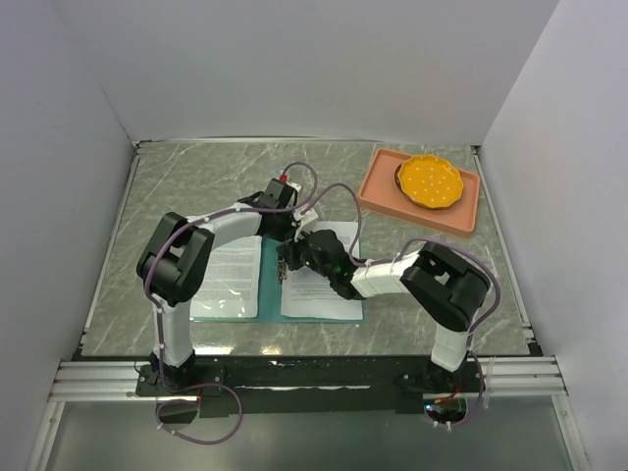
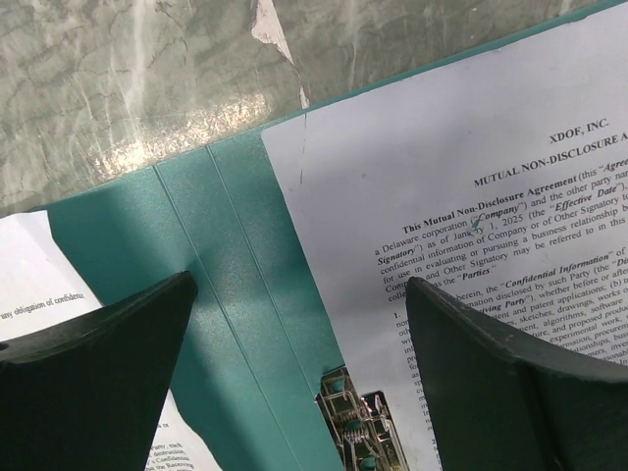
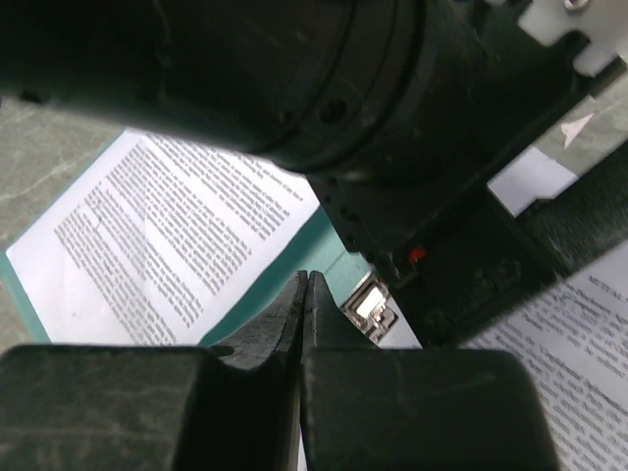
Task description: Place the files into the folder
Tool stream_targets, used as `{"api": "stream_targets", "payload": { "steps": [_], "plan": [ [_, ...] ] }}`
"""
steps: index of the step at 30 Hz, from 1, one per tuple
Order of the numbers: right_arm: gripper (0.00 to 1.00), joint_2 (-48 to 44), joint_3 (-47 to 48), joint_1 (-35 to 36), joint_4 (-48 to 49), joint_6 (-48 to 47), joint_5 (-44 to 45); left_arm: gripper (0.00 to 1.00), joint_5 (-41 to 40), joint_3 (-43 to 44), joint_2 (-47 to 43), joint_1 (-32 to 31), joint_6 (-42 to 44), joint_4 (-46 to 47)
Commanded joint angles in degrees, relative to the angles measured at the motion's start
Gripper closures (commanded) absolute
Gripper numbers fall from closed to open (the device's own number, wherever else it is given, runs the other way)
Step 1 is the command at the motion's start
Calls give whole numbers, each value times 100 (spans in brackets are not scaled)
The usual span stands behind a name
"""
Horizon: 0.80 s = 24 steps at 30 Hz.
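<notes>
The teal folder lies open on the table with one white printed file on its left half and another file on its right half. My left gripper hangs open over the folder's spine, the metal clip just below it and the right file beside it. My right gripper is shut on nothing, its tips above the spine next to the clip. In the top view both grippers meet over the spine, left and right.
A salmon-pink tray with a yellow dish stands at the back right. The left arm's wrist fills the space right above my right gripper. Marble table shows beyond the folder's far edge.
</notes>
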Motion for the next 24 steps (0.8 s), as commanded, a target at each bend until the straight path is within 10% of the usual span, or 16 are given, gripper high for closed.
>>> {"api": "stream_targets", "payload": {
  "steps": [1, 24],
  "plan": [
    [100, 170, 230, 24, 425, 102, -77, 4, -189, -91, 188, -103, -98, 57],
    [100, 829, 213, 112, 1111, 418, -121, 4, -480, -364, 390, -279, -45, 101]
  ]
}}
